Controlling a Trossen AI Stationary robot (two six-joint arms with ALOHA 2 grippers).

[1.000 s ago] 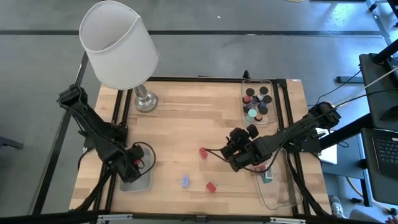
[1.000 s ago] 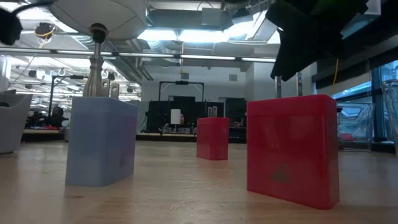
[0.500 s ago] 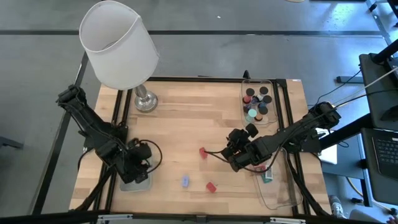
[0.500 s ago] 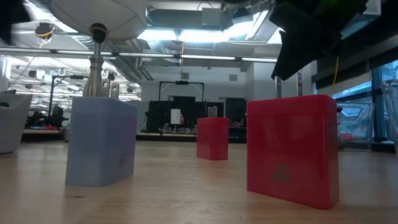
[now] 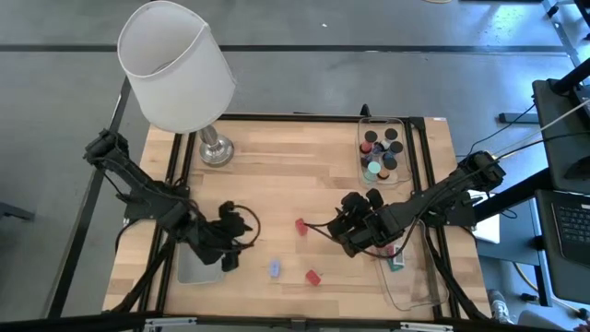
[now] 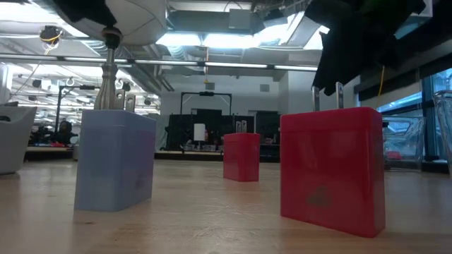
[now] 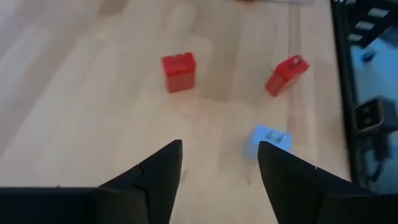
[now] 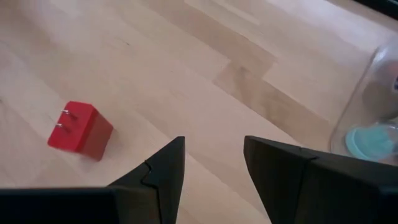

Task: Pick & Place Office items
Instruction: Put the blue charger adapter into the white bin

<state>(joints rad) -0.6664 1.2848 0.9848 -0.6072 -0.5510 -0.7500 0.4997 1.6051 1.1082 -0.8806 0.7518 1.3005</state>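
On the wooden desk (image 5: pixel 277 184), left pincer (image 5: pixel 236 242) open, empty, near small blue rectangular block (image 5: pixel 274 268). Right pincer (image 5: pixel 344 224) open, empty, beside small red plug block (image 5: pixel 300 225). Second red block (image 5: pixel 313 276) lies apart.

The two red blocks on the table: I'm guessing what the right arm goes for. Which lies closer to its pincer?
The red block nearer the table's middle, just beside the open right pincer. The other red block sits closer to the front edge, by the blue piece.
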